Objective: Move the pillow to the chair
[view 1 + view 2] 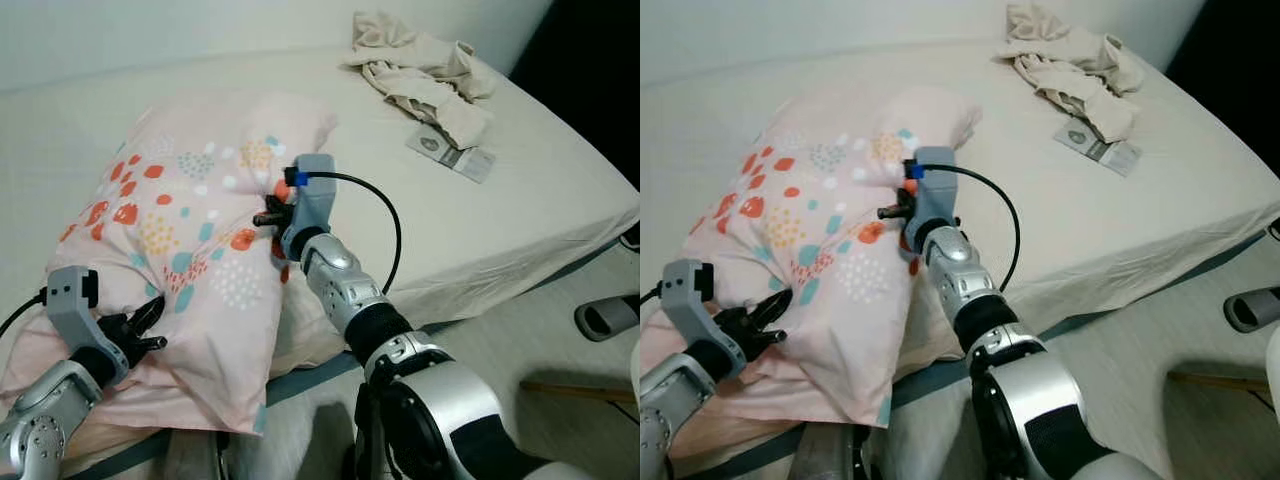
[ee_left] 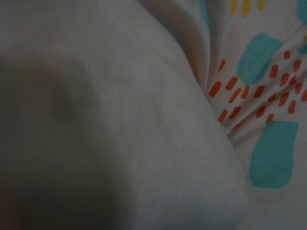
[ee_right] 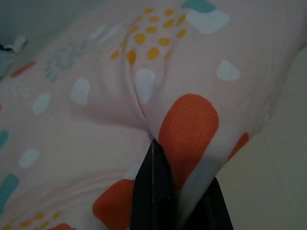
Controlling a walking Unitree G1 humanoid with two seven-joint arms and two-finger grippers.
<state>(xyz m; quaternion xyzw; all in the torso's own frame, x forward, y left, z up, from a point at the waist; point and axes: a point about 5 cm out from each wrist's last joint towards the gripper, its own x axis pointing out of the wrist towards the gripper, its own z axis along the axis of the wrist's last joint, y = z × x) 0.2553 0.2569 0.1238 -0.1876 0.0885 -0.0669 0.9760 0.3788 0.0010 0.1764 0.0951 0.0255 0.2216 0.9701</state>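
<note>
A pink pillow (image 1: 190,210) with orange, teal and yellow spots lies on the bed (image 1: 520,210), its near end hanging over the mattress edge. My right gripper (image 1: 268,215) is at the pillow's right side, shut on a fold of it. In the right wrist view the pillow fabric (image 3: 144,81) is pinched between the black fingers (image 3: 154,191). My left gripper (image 1: 150,327) is at the pillow's near left end, its fingers open against the cloth, with creases running toward it. The left wrist view is pressed close against the pillow cover (image 2: 259,96).
A heap of beige clothes (image 1: 425,70) and a flat grey packet (image 1: 452,152) lie at the bed's far right. A grey rounded object (image 1: 605,318) stands on the pale floor to the right. A dark opening is at the upper right.
</note>
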